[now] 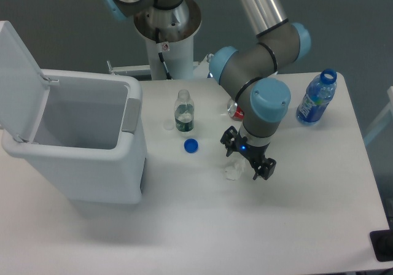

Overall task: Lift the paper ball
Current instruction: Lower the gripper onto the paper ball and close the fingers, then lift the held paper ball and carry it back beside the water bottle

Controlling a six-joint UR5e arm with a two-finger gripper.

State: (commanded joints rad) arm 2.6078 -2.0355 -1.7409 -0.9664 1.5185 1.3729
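- Red can (pixel 234 108) mostly hidden behind the arm's wrist, only a sliver shows.
- Gripper (pixel 247 159) fingers are dark and small against the wrist; jaws look spread apart, nothing between them, but the view is coarse.
- Paper ball (pixel 232 170) lies on the white table (pixel 307 226), low contrast, edges hard to trace; right part tucked under the gripper.
- Ball is an irregular lump, no clear long axis or facing.
- Gripper sits just above and right of the ball; contact can't be told.
- Blue bottle cap (pixel 191 145) left of the ball, apart from it.
- Small clear bottle (pixel 183 112) upright behind the cap.
- Blue-tinted bottle (pixel 316 97) upright at far right, capped.
- White bin (pixel 80 141) at left, lid open, cut by the frame edge.
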